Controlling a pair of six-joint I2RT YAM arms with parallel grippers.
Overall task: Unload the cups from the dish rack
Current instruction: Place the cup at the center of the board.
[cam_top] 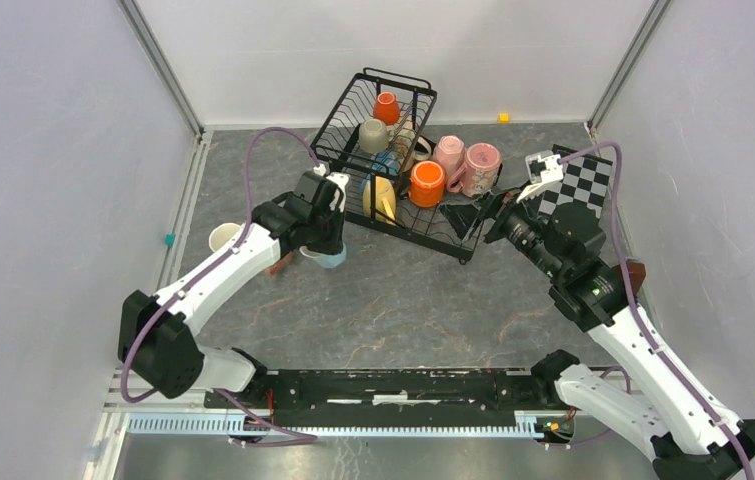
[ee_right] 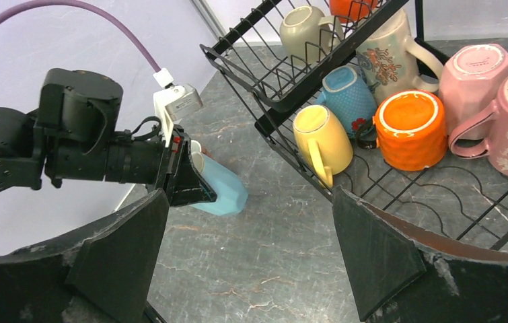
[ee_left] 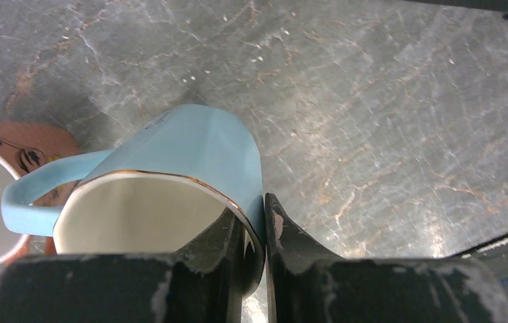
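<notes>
My left gripper is shut on the rim of a light blue cup, one finger inside and one outside. This cup hangs tilted, low over the table, left of the dish rack. In the black wire rack sit several cups: an orange one and a beige one in the upper basket, and yellow, orange and pink ones on the lower tray. My right gripper stands open by the rack's front right corner, with nothing between its fingers.
A cream cup stands on the table at the left, beside a salmon flowered cup. A black-and-white checkered board lies right of the rack. White walls close in the table on three sides.
</notes>
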